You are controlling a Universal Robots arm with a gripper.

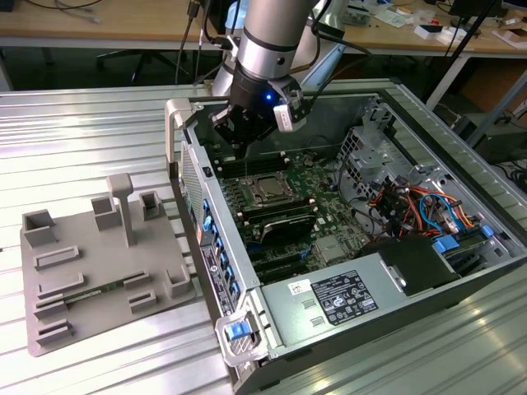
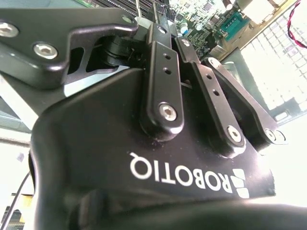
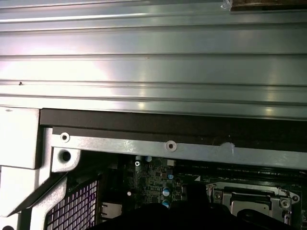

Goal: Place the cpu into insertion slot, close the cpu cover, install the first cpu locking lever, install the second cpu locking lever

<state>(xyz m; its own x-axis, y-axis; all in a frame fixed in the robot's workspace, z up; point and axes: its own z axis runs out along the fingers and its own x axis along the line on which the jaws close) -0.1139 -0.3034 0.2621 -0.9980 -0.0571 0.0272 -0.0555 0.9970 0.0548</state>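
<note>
The silver-and-black robot arm (image 1: 268, 41) is seen in the exterior view reaching down into the open grey computer case (image 1: 387, 329), which lies on the ribbed metal counter (image 1: 82, 132). The black gripper (image 1: 239, 136) hangs over the green circuit board (image 1: 321, 185), near the far case wall. Just beside it lies the silvery-grey square cpu (image 1: 268, 190), seated in the silver-rimmed insertion slot (image 1: 255, 178). The jaws are shut and holding nothing. In the first wrist view, the slot's metal frame (image 3: 252, 201) is shown from above. In the second wrist view, the gripper's black linkages (image 2: 163, 81) are shown close up.
</note>
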